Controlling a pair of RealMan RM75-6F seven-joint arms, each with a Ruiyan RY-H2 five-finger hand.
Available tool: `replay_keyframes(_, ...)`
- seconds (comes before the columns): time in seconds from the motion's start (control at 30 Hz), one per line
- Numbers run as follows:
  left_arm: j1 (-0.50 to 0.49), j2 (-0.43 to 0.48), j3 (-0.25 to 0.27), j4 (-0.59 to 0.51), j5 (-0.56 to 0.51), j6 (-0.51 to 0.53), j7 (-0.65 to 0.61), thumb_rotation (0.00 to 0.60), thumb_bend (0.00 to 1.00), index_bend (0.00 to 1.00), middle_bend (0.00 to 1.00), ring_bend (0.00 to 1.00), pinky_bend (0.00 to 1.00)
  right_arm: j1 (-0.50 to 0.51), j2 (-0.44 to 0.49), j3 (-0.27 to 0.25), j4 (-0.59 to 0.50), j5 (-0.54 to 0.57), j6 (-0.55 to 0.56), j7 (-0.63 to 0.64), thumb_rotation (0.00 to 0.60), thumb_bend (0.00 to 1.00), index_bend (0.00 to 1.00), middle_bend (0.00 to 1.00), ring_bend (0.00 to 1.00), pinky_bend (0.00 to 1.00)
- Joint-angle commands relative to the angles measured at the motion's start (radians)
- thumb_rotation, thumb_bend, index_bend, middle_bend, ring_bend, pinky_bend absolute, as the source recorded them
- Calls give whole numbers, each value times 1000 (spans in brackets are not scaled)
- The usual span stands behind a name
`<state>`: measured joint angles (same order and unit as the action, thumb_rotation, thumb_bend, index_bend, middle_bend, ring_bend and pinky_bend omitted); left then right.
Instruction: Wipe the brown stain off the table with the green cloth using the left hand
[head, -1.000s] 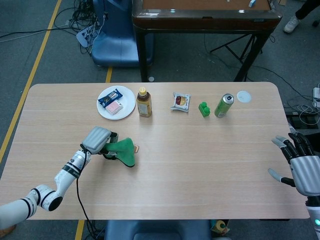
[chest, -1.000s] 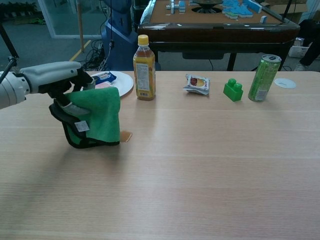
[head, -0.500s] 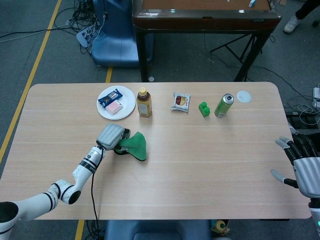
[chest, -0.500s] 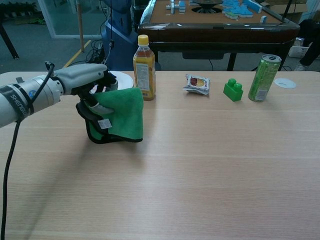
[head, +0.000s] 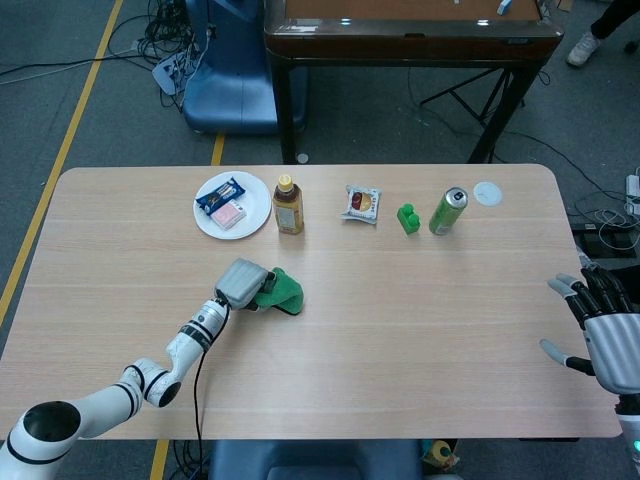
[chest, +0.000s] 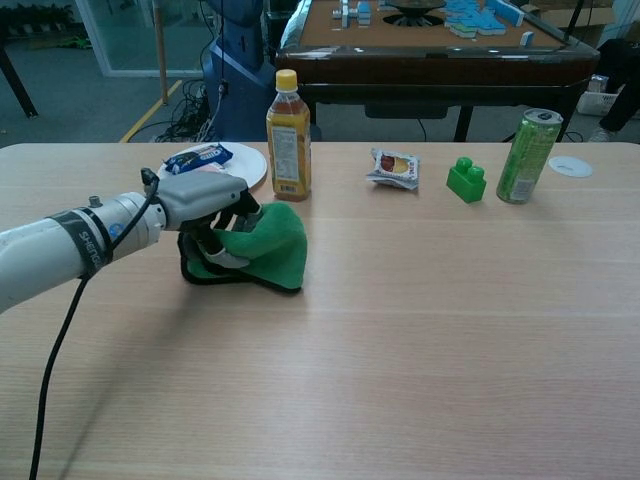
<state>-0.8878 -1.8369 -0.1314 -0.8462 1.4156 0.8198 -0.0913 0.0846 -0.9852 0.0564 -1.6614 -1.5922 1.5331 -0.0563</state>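
My left hand (head: 242, 283) (chest: 205, 205) grips the green cloth (head: 282, 293) (chest: 262, 248) and presses it down on the wooden table (head: 420, 310) (chest: 420, 330), left of centre. The cloth is bunched under and to the right of the hand. No brown stain shows in either view; the cloth covers the spot where it lay. My right hand (head: 604, 335) hovers at the table's right edge in the head view, fingers spread, holding nothing.
Along the far side stand a white plate with snack packs (head: 232, 204) (chest: 210, 160), a tea bottle (head: 288, 204) (chest: 288, 135), a snack packet (head: 362, 203) (chest: 395, 167), a green block (head: 408, 218) (chest: 466, 180), a green can (head: 447, 211) (chest: 527, 156) and a white lid (head: 487, 193) (chest: 570, 166).
My left hand has carried the cloth to the right and lowered it onto the table. The hanging cloth is now bunched flat over the stain, which was visible one second ago.
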Motion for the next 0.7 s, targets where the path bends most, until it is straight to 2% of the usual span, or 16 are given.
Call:
replay_keyframes(0.03, -12, 23, 24, -40, 1, -64, -24, 600, 224, 589, 629, 636, 818, -1, 0, -1, 0, 0, 1, 0, 600, 216, 207, 217, 100, 29)
replay_keyframes(0.23, -12, 113, 45, -171, -21, -141, -29, 600, 224, 591, 629, 636, 812, -1, -3, -1, 1, 0, 0, 2, 600, 216, 207, 217, 100, 29)
replay_keyframes(0.5, -20, 277, 74, -408, -74, -263, -19, 600, 224, 608, 634, 640, 810, 2, -6, -1, 0, -9, 0, 1, 600, 216, 207, 217, 100, 29)
replay_keyframes(0.63, -30, 310, 76, -468, -99, -298, -18, 600, 223, 617, 642, 642, 798, 1, -7, -2, 3, -9, 0, 4, 600, 216, 207, 217, 100, 29)
replay_keyframes(0.7, -33, 301, 76, -463, -105, -299, -9, 600, 224, 616, 642, 642, 798, 0, -8, -2, 5, -9, 2, 6, 600, 216, 207, 217, 100, 29)
